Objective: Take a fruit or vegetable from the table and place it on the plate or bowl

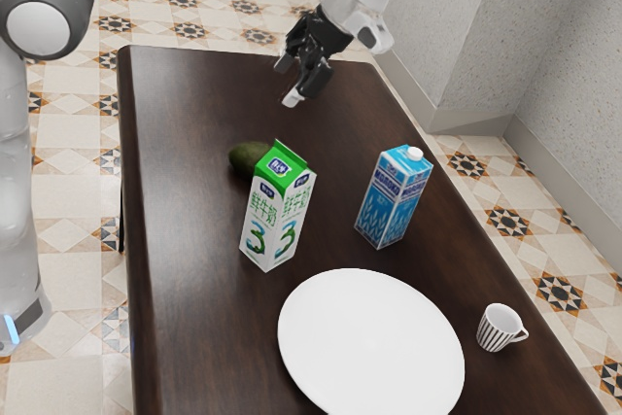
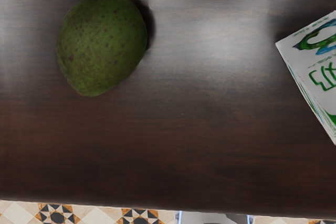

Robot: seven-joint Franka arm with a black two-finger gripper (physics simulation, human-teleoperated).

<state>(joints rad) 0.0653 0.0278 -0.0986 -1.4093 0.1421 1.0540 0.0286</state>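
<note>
Avocado (image 1: 249,155): dark green, pebbled skin, lying on its side on the bare table (image 1: 185,269), well short of the plate (image 1: 370,342). Reading the exterior view as a clock face, it sits at about 11 o'clock from the green milk carton (image 1: 278,206), just beside the carton's far corner; we cannot tell whether the two touch. In the wrist view the avocado (image 2: 101,43) lies apart from the carton's printed top (image 2: 315,72), with open wood between them. We judge the fruit moderately heavy for its size and firm under a thin skin. It is rounded, so it will roll or squirt out if pinched off-centre, and it may bruise under a hard squeeze. The rough skin should give fair friction. Best hold, in our view: come straight down and close across the short axis at the widest part of the body, with the finger on the carton side kept clear of the carton. End effector (image 1: 289,82): hanging in the air at roughly 1 o'clock from the avocado, above the far part of the table, fingers parted and nothing between them. We judge the approach not yet finished; a descent and a shift toward 7 o'clock are needed. The plate is white and lies at 5 o'clock from the green carton, near the table's front edge. The blue carton (image 1: 393,196) stands at 3 o'clock from the green one. A striped cup (image 1: 500,327) sits at 3 o'clock from the plate. The carry path should pass between or over the cartons.
</note>
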